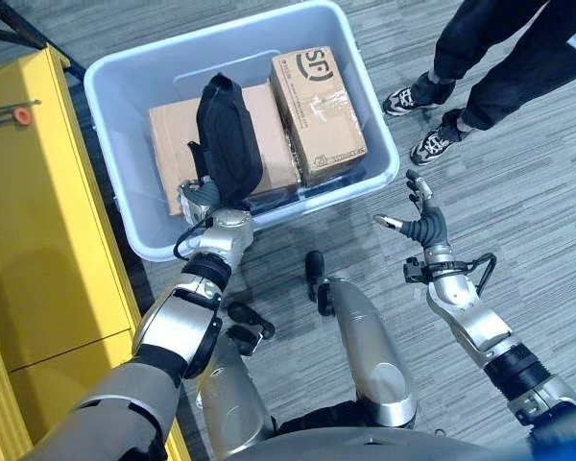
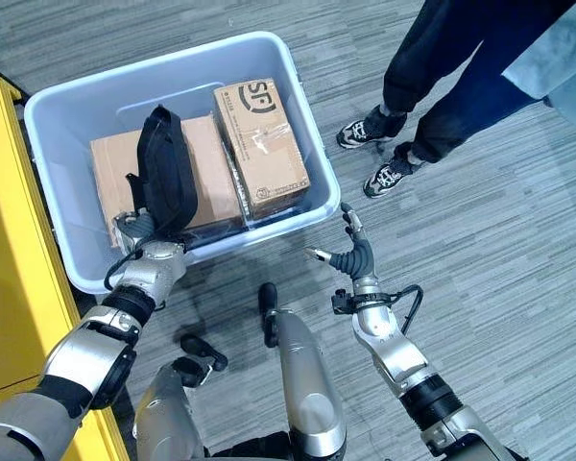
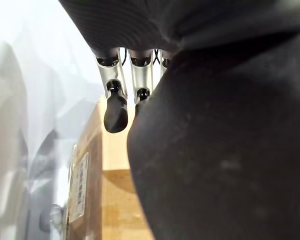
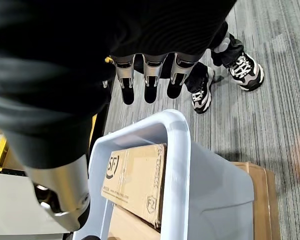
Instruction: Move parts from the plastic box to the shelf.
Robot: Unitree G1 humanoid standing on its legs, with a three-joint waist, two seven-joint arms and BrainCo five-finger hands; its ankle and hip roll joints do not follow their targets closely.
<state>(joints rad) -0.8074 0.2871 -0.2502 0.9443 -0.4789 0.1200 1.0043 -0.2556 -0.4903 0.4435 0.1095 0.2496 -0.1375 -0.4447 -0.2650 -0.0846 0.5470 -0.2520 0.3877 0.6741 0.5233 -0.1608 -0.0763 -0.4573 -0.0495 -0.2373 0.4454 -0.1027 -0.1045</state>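
Grey striped carpet floor (image 1: 518, 192) runs under everything, with a yellow shelf (image 1: 38, 202) along the robot's left side. On that floor stands the pale blue plastic box (image 1: 384, 134), and inside it lie two cardboard parts: a smaller printed carton (image 1: 319, 115) toward the right wall, and a larger flat brown carton (image 1: 178, 130) beside it on the left, the two touching along one edge. The left hand (image 1: 228, 134) reaches down into the box over the larger carton, its dark ribbed cover hiding most of it; in the left wrist view its fingers (image 3: 115, 107) hold a black object above the cardboard. The right hand (image 1: 424, 223) hovers outside the box, just off its near right corner, fingers spread and relaxed, empty. Beyond the box on the right stands a person (image 2: 461, 67) in dark trousers and black-and-white sneakers (image 2: 389, 178)
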